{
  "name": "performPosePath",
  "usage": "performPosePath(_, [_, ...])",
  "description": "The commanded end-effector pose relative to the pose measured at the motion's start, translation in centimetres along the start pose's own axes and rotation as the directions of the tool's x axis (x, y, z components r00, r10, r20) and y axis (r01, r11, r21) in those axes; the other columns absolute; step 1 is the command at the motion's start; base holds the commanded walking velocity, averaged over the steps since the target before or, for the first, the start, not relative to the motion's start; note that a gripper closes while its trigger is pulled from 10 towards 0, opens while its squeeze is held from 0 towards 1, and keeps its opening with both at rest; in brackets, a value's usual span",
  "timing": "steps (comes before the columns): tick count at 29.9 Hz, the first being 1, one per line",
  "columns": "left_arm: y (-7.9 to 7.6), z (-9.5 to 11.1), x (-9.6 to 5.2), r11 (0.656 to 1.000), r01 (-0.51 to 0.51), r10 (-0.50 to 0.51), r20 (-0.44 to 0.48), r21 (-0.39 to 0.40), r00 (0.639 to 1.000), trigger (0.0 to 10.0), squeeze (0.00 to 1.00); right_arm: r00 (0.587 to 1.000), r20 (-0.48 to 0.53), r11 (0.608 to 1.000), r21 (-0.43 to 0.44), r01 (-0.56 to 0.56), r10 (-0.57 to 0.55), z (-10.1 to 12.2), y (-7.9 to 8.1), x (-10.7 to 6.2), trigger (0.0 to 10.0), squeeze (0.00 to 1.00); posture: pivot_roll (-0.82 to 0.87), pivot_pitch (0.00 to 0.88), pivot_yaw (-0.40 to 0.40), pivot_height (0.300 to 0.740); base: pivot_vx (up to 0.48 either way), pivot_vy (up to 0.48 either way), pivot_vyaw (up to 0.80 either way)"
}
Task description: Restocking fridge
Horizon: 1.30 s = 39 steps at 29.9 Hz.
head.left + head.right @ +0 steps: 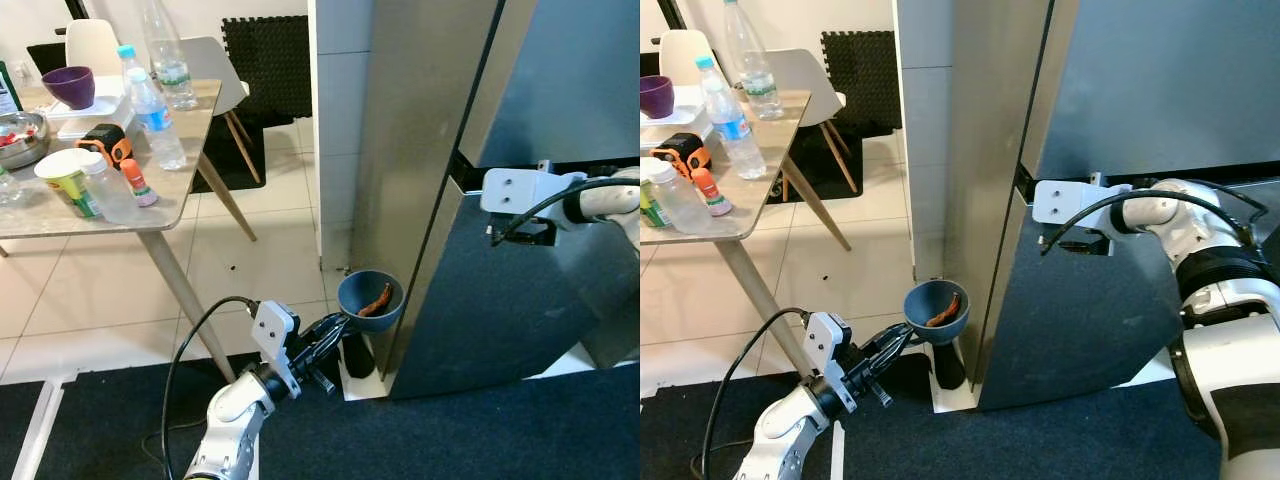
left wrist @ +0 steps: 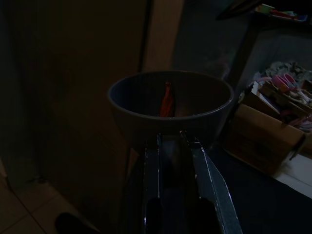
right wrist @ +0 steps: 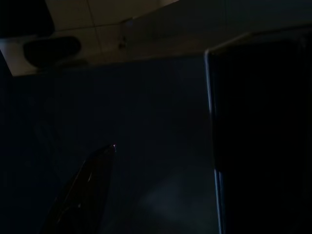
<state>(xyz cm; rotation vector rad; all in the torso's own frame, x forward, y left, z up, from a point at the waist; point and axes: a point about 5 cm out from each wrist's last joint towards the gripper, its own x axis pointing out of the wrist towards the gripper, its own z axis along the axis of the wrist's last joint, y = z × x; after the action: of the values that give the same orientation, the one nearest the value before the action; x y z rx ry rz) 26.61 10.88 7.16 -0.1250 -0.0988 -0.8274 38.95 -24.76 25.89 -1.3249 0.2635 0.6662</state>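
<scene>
Left claw (image 1: 335, 325) pinches the blue bowl (image 1: 370, 299) below its rim, beside the fridge (image 1: 470, 200).

The closed steel fridge (image 1: 440, 190) blocked the way ahead, its lower door (image 1: 1080, 310) shut, with the right gripper (image 1: 1072, 243) at the dark seam between the two doors. The left gripper (image 1: 335, 325) held a blue bowl (image 1: 370, 300) just beside the fridge's left corner, a black object on the floor below it. Open tiled floor (image 1: 270, 250) lay between the fridge and the cluttered table (image 1: 170, 190), whose slanted leg crossed beside the left arm.
</scene>
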Motion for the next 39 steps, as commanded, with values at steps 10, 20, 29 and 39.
performPosePath(10, [-0.1, 0.5, -0.2, 1.000, -0.011, 0.011, 0.019, 0.000, 1.000, 10.0, 0.00, 0.964, -0.089, 0.967, -0.015, -0.255, 0.252, -1.3, 1.8, -0.3, 10.0, 0.00, -0.01, 0.098, -0.050, 0.740, 0.000, 0.000, 0.00])
performPosePath(20, [-0.1, 0.7, -0.1, 1.000, -0.008, 0.008, 0.024, 0.004, 1.000, 10.0, 0.00, 0.910, -0.158, 0.923, 0.031, -0.384, 0.384, -2.5, 1.7, -1.7, 10.0, 0.00, 0.00, 0.097, -0.052, 0.740, 0.000, 0.000, 0.00])
performPosePath(29, [-0.2, 0.7, -0.1, 1.000, -0.006, 0.006, 0.020, 0.006, 1.000, 10.0, 0.00, 0.903, -0.046, 0.903, 0.072, -0.423, 0.427, -2.5, 0.3, -4.2, 10.0, 0.00, 0.00, 0.095, -0.053, 0.740, 0.000, 0.000, 0.00])
performPosePath(39, [-0.2, 0.6, -0.1, 1.000, 0.001, -0.001, 0.013, 0.005, 1.000, 10.0, 0.00, 0.875, 0.353, 0.935, 0.002, -0.354, 0.331, 0.9, -3.1, -8.8, 10.0, 0.00, 0.00, 0.080, -0.048, 0.740, 0.000, 0.000, 0.00])
